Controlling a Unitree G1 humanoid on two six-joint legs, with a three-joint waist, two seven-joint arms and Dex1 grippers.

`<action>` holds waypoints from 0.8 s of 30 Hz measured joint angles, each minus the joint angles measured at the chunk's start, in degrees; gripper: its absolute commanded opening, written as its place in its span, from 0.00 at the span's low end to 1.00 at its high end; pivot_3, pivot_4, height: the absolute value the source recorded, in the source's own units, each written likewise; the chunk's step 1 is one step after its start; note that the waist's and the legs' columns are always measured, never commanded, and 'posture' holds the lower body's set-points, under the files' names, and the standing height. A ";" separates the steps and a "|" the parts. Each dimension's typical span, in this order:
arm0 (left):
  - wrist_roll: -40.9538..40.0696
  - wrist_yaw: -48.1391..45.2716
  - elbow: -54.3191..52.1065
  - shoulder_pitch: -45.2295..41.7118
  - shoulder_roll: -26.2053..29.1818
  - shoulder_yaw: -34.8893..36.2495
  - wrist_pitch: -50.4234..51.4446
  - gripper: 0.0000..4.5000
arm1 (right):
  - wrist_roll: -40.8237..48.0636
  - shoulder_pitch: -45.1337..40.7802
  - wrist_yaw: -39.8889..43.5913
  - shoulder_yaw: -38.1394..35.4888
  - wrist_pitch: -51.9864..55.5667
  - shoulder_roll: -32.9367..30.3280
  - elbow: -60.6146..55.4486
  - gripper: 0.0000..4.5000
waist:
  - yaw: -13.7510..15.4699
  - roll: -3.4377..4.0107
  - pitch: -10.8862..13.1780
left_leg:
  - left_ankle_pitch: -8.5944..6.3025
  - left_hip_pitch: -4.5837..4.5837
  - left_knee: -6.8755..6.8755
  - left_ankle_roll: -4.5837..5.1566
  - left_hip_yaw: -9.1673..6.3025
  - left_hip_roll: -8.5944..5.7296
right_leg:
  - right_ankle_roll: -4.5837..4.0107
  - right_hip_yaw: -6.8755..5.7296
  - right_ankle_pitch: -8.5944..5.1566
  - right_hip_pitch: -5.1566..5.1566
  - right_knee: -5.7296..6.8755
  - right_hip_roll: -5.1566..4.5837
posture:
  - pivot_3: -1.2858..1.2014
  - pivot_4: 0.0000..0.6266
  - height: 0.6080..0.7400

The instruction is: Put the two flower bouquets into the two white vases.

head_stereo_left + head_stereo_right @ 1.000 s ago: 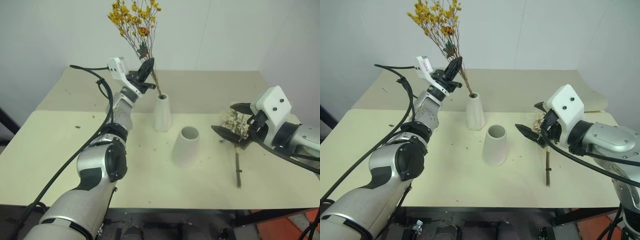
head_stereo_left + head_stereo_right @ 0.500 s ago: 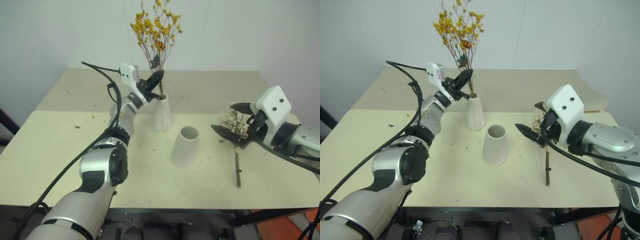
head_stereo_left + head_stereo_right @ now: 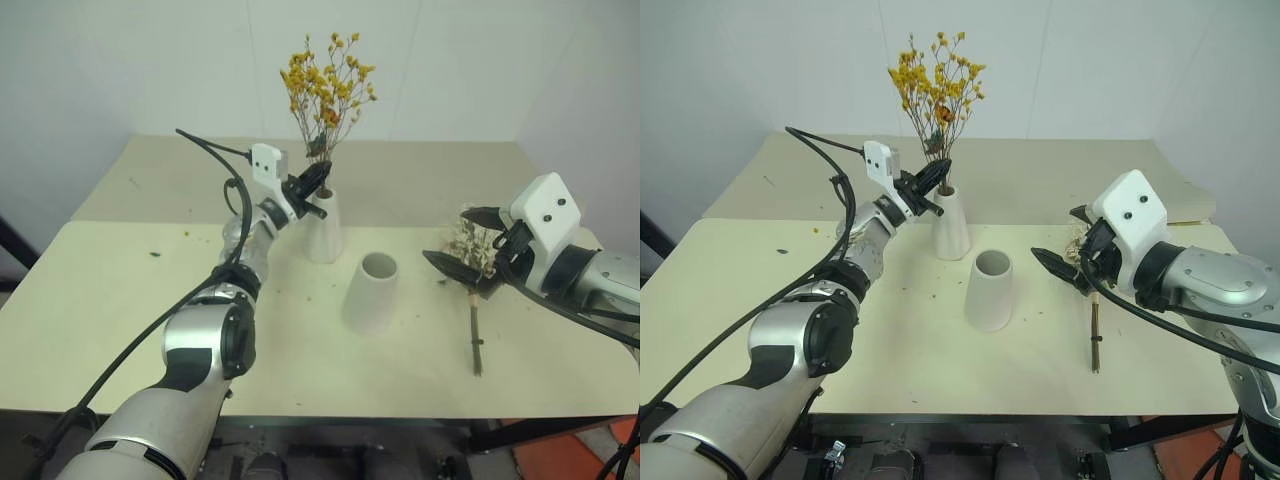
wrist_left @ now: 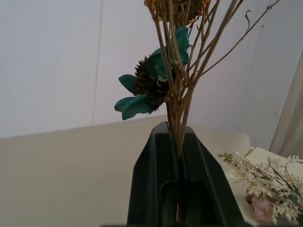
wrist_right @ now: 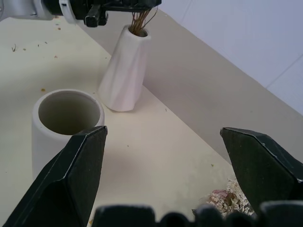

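Now left jaws clamp the yellow spray [image 3: 328, 85] standing in the slim vase [image 3: 323, 226]; right jaws apart.

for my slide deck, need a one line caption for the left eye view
Left hand shut on yellow spray in slim vase; right hand open.

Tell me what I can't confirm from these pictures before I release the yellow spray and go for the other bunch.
- How deep the thin yellow-orange dried flower spray sits in the slim white cone vase: the vase wall hides the stem ends.
- The pink-and-cream bunch on the table: in the eye views the open right gripper covers its head.
- Right wrist view: the picture's bottom edge cuts that bunch off.
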 measured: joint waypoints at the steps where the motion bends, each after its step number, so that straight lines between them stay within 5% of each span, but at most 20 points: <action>1: -0.09 -0.25 0.00 0.00 0.00 0.22 0.15 0.11 | -0.04 0.00 0.00 0.08 0.00 0.00 0.01 1.00 | 0.01 0.00 0.00 | 0.00 0.00 0.00 0.00 0.00 0.00 | 0.00 0.00 0.00 0.00 0.00 0.00 | 0.52 0.24 1.00; 13: -1.26 -3.50 -0.01 -0.01 0.04 0.95 1.65 0.96 | -1.32 -0.04 0.24 1.19 -0.07 0.11 1.21 1.00 | -0.04 0.00 0.00 | 0.00 0.00 0.00 0.00 0.00 0.00 | 0.00 0.00 0.00 0.00 0.01 0.00 | 0.52 0.24 1.00; 24: 3.19 -6.52 -0.51 -0.03 4.06 -5.54 2.73 1.00 | -2.79 -0.75 0.57 2.28 -1.44 1.10 2.84 1.00 | -0.15 0.00 0.00 | 0.00 0.01 0.00 0.00 0.00 0.00 | 0.00 0.00 0.00 0.00 0.02 0.01 | 0.52 0.24 1.00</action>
